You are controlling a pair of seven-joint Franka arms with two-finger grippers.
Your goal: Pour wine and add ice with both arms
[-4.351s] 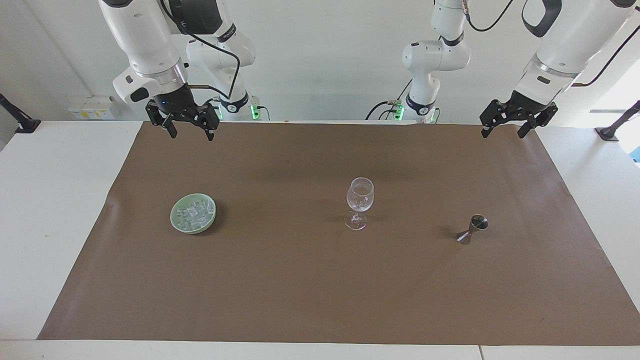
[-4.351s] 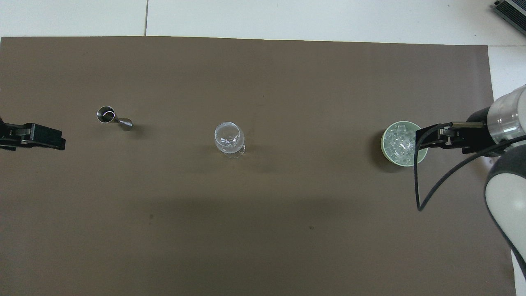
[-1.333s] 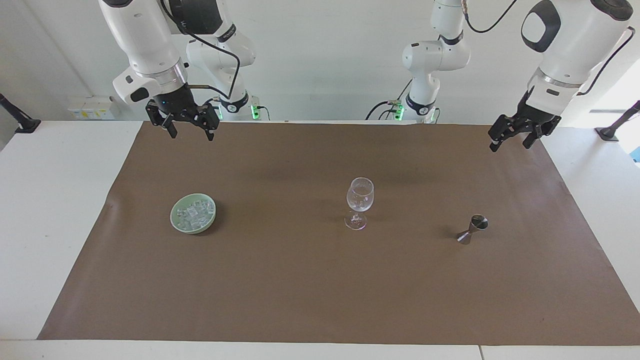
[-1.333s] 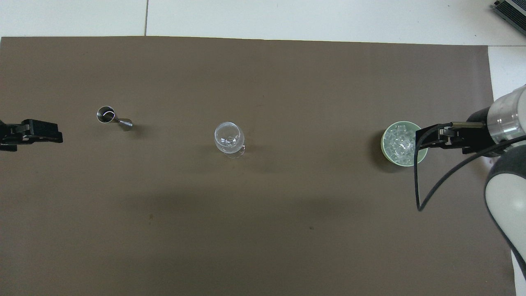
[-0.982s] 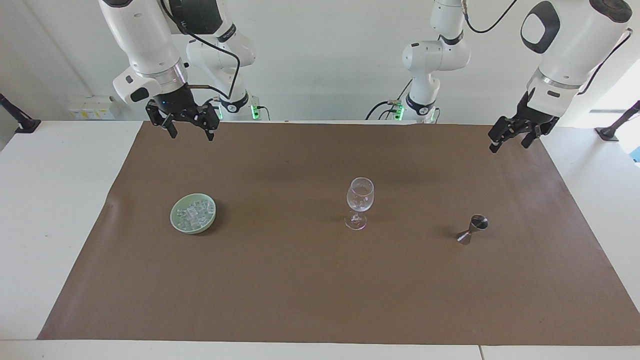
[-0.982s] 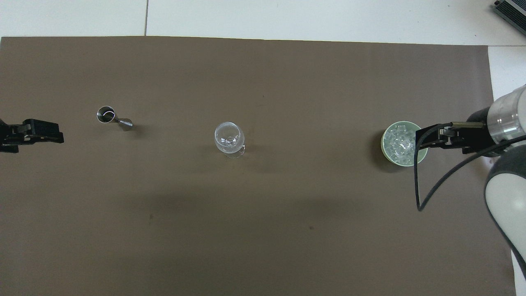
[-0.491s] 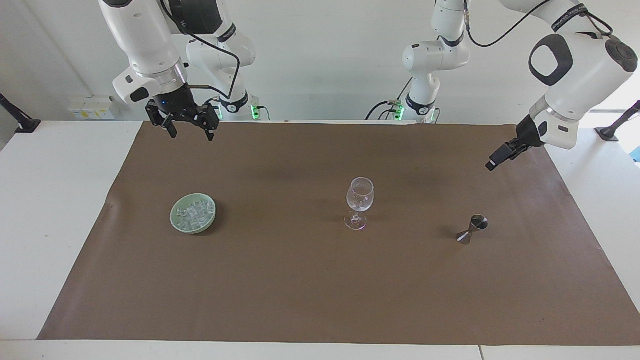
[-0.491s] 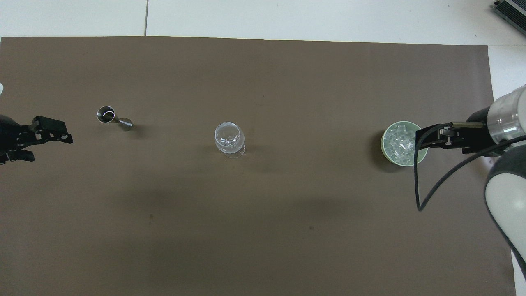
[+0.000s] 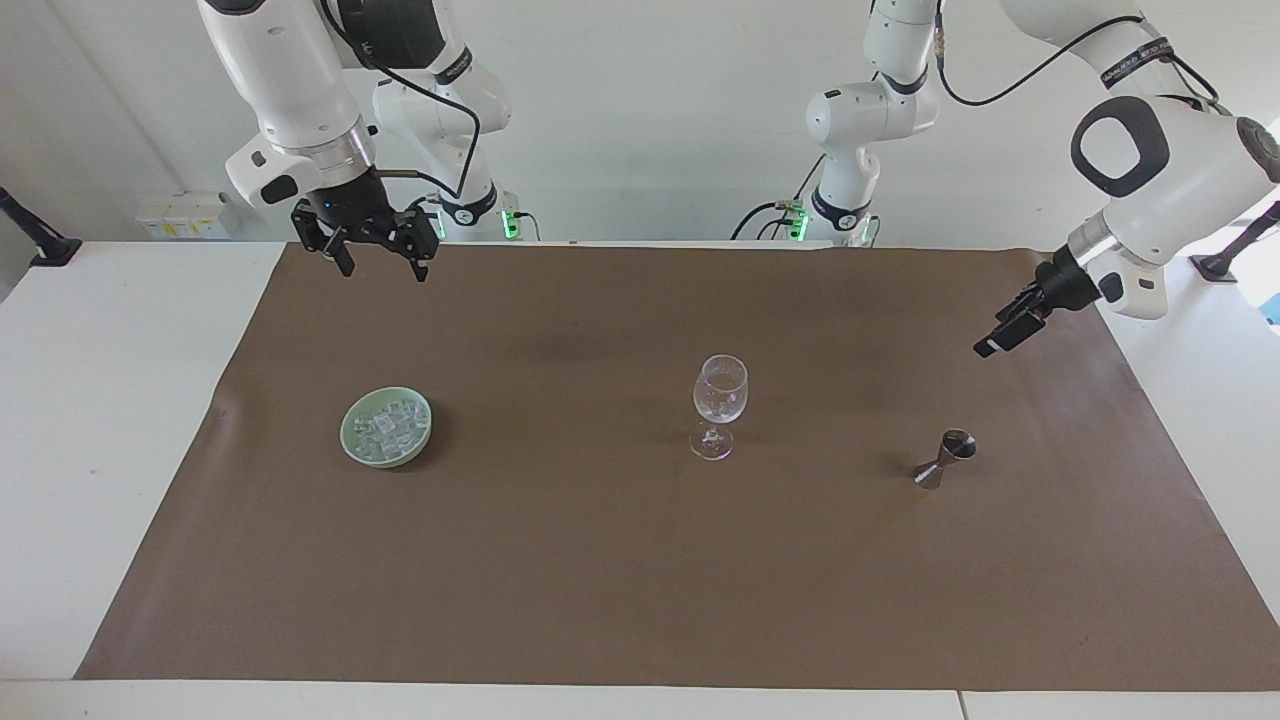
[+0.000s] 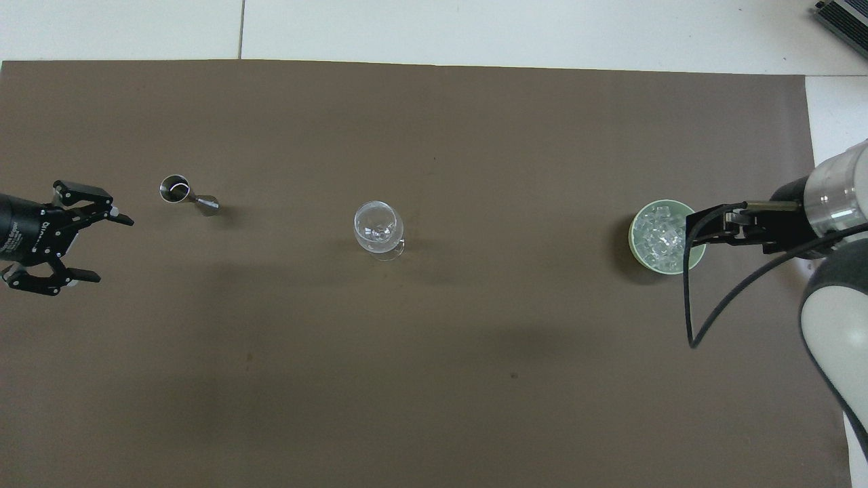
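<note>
A clear wine glass (image 9: 720,395) stands upright mid-mat; it also shows in the overhead view (image 10: 375,224). A steel jigger (image 9: 945,458) (image 10: 186,193) stands toward the left arm's end. The ice (image 9: 388,425) (image 10: 656,234) is piled in a pale green bowl (image 9: 346,432) (image 10: 634,238) toward the right arm's end. My left gripper (image 9: 998,338) (image 10: 108,249) is open and empty, raised over the mat beside the jigger, apart from it. My right gripper (image 9: 383,262) (image 10: 705,229) is open and empty, held high over the mat by the bowl, and waits.
A brown mat (image 9: 600,560) covers most of the white table (image 9: 100,400). The right arm's black cable (image 10: 688,298) loops down over the mat beside the bowl.
The left arm has come down and turned its wrist, bringing its gripper lower and closer to the jigger. The right arm, glass, jigger and bowl have not moved.
</note>
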